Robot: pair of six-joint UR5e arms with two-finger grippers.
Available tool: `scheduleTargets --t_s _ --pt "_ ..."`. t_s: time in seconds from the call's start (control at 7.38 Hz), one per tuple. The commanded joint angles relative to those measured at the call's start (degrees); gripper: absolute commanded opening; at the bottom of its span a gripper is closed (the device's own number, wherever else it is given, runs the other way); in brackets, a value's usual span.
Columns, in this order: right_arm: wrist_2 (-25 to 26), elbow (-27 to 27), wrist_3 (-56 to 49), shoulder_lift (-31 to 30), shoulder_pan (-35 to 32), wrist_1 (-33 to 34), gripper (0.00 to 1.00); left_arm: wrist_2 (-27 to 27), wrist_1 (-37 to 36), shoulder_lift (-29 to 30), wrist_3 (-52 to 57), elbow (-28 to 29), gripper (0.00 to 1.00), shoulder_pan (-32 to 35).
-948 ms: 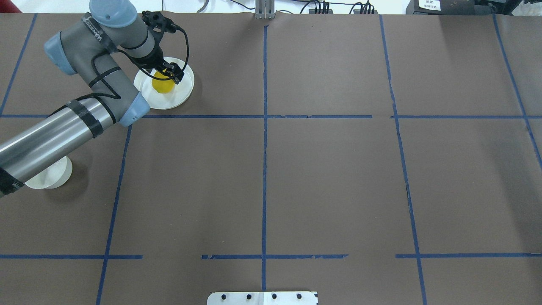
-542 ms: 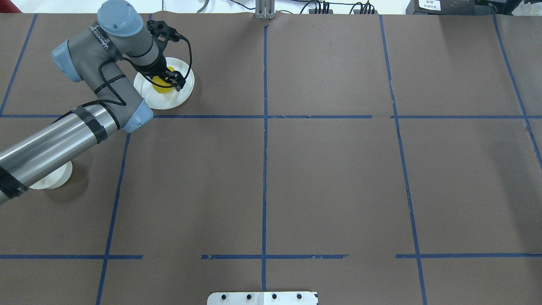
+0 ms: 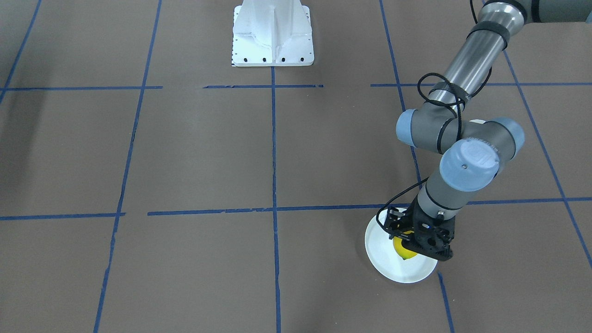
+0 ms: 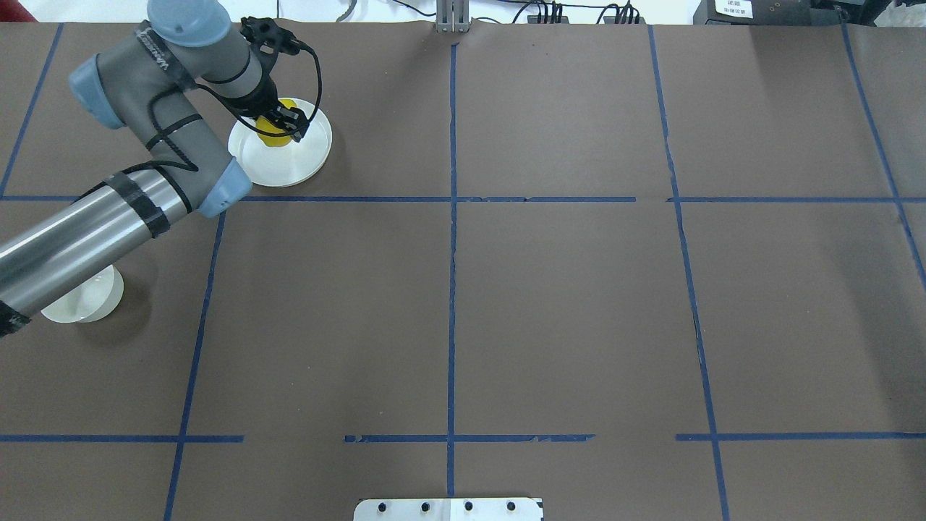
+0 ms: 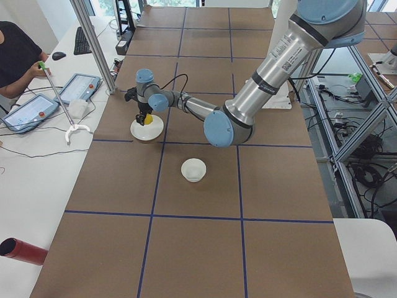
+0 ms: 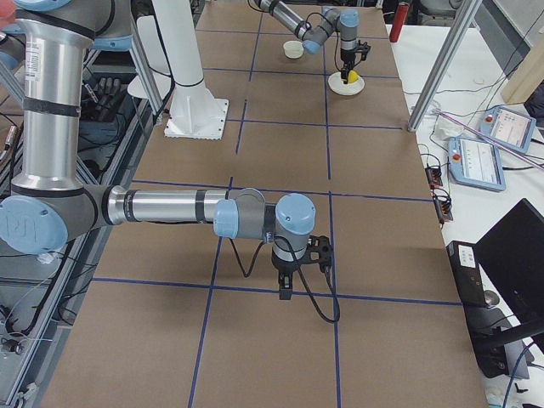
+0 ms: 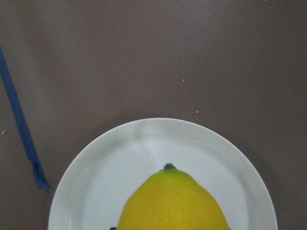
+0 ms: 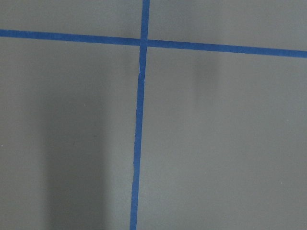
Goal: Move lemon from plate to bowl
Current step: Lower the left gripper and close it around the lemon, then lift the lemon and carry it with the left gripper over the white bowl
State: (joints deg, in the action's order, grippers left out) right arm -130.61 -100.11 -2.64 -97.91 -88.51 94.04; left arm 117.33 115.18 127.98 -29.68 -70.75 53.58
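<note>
The yellow lemon (image 4: 271,134) sits between the fingers of my left gripper (image 4: 286,124), over the far part of the flat white plate (image 4: 289,165). The gripper is shut on the lemon. The left wrist view shows the lemon (image 7: 172,206) close up with its green tip, and the plate (image 7: 91,191) below it. From the front the lemon (image 3: 401,249) shows beside the gripper (image 3: 416,245) above the plate (image 3: 393,266). The small deep white bowl (image 4: 85,300) stands nearer the robot, partly hidden under my left arm. My right gripper (image 6: 285,293) hangs low over bare table; I cannot tell if it is open or shut.
The brown table is marked with blue tape lines. The robot's white base (image 3: 273,37) stands at the near middle edge. A metal post (image 5: 93,43), tablets and an operator are beyond the far edge. A red cylinder (image 5: 22,251) lies off the table.
My left arm dipped toward the plate, then drew back. The lemon now sits farther up the view within the gripper, over the plate's far part.
</note>
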Motion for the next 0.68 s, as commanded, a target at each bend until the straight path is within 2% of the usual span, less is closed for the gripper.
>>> scheduleTargets --t_s 0.0,0.27,0.41,0.54 --pt "0.00 0.00 0.00 0.00 0.00 0.00 1.00 0.53 -1.01 -19.33 -0.03 -23.19 0.09 1.00" --pt "0.00 0.00 0.00 0.00 0.00 0.00 1.00 0.88 -0.22 -33.95 0.06 -32.92 0.10 1.27" --pt "0.00 0.00 0.00 0.00 0.00 0.00 1.00 4.19 -0.05 -40.72 0.06 -35.57 0.10 1.18" --pt "0.00 0.00 0.00 0.00 0.00 0.00 1.00 5.88 -0.05 -42.79 -0.03 -34.81 0.14 1.09"
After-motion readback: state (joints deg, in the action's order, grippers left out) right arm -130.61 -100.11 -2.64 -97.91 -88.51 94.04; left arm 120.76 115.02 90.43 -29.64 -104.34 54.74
